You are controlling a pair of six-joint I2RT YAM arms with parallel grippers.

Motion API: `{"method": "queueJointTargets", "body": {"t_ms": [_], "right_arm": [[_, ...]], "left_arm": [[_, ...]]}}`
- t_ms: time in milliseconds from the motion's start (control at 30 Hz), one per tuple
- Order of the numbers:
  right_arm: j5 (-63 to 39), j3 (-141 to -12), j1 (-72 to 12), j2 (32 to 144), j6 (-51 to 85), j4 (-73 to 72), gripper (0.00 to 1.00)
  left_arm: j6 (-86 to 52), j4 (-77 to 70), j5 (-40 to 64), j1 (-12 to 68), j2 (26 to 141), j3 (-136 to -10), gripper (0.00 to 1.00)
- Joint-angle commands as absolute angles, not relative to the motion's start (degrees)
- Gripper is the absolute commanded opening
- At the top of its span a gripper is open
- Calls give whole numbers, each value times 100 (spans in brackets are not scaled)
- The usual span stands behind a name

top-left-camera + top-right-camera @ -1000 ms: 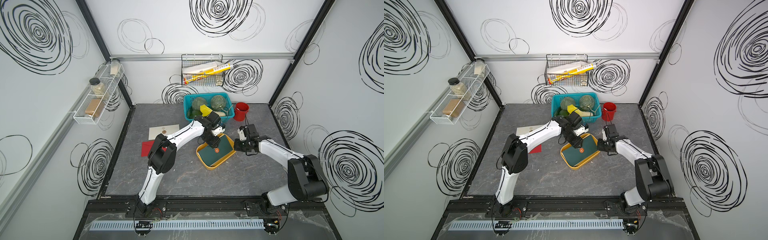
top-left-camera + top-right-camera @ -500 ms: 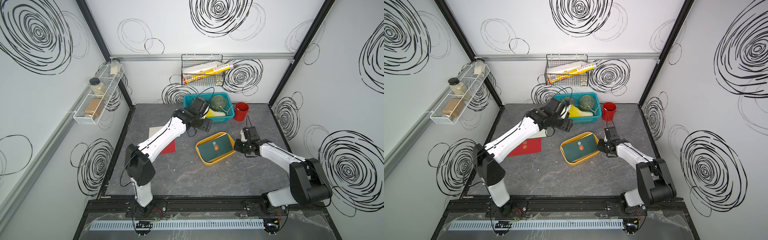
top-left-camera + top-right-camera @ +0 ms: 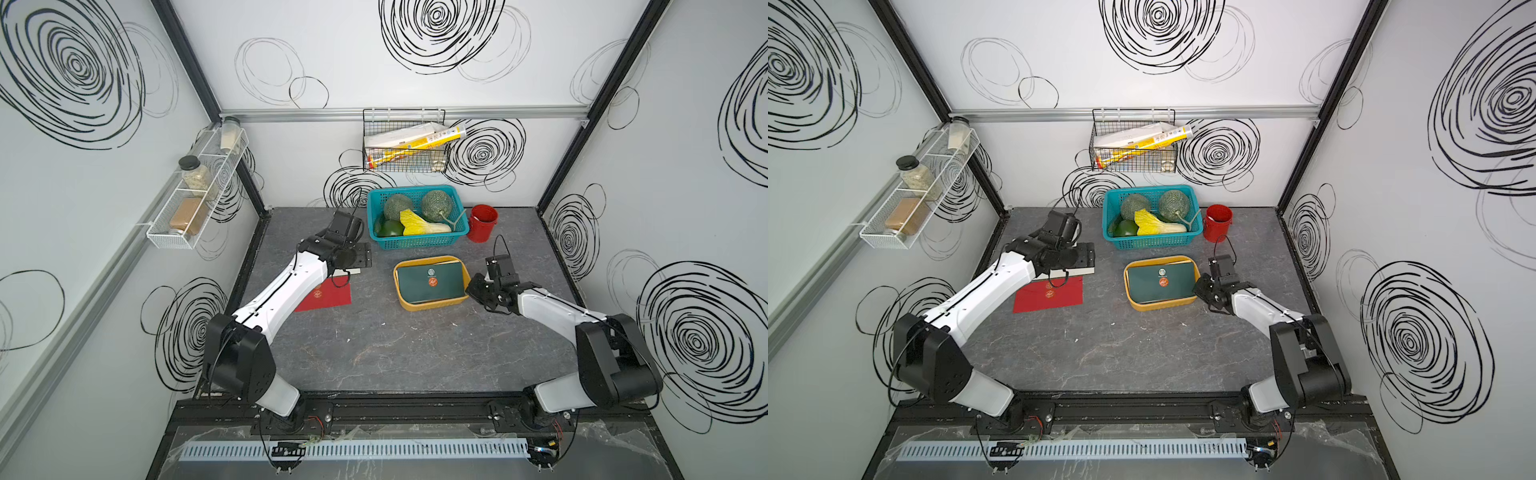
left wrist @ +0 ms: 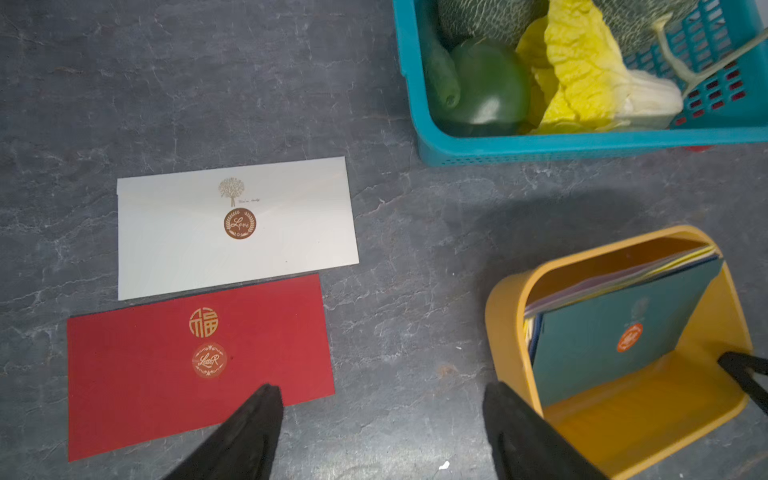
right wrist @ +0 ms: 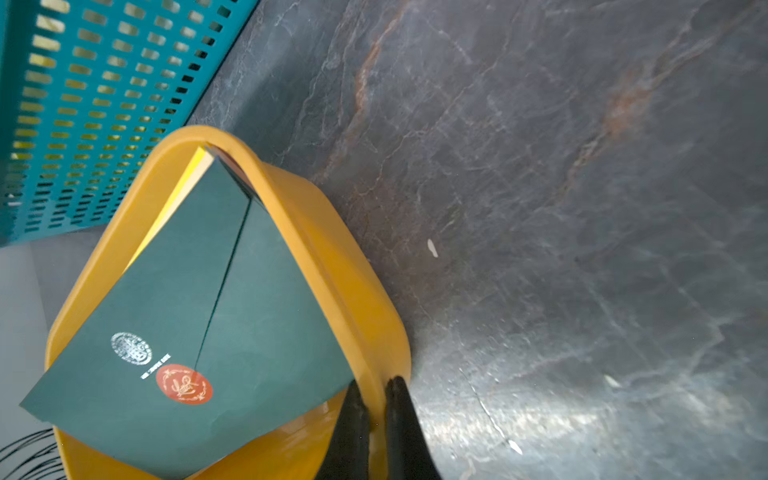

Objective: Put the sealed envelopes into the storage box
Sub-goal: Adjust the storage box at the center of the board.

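Grey worktop (image 3: 374, 353). Back edge, mid: teal basket (image 3: 417, 244) w/ veg. Just in front of it, right of centre: storage box (image 3: 432, 306) w/ a tilted stack of envelopes inside; dark green envelope (image 3: 430, 284) on top, orange seal up. Left of centre: red envelope (image 4: 145, 374) flat on worktop. White envelope (image 4: 232, 249) lies just behind it twd back edge, thin gap btw them. L gripper (image 4: 382, 390) has jaws wide apart, empty, hanging above the white one. R gripper (image 5: 375, 382) is pinched tight on storage box's right wall, one finger inside, one outside.
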State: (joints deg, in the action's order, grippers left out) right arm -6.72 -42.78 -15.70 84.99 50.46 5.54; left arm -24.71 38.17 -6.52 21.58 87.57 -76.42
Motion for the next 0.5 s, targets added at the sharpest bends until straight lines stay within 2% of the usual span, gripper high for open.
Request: {"method": "queueJointTargets", "body": {"t_ms": [0, 200, 300, 433, 467], "right_arm": [[-660, -4412, -1607, 8797, 5400, 369, 5], [-519, -4785, -1620, 8949, 5096, 635, 11], [-506, -4822, -1626, 8883, 5169, 677, 27], [-669, -4938, -1625, 8800, 5293, 698, 41], [-709, -4996, -1626, 8775, 5307, 720, 47]], "left_arm": [[-2638, 3472, -703, 2016, 8497, -7498, 83], [-2577, 3434, -589, 1755, 8499, -7300, 83], [-2567, 3411, -576, 1655, 8512, -7235, 83], [-2597, 3342, -634, 1553, 8516, -7107, 83], [-2598, 3295, -704, 1534, 8517, -7039, 83]]}}
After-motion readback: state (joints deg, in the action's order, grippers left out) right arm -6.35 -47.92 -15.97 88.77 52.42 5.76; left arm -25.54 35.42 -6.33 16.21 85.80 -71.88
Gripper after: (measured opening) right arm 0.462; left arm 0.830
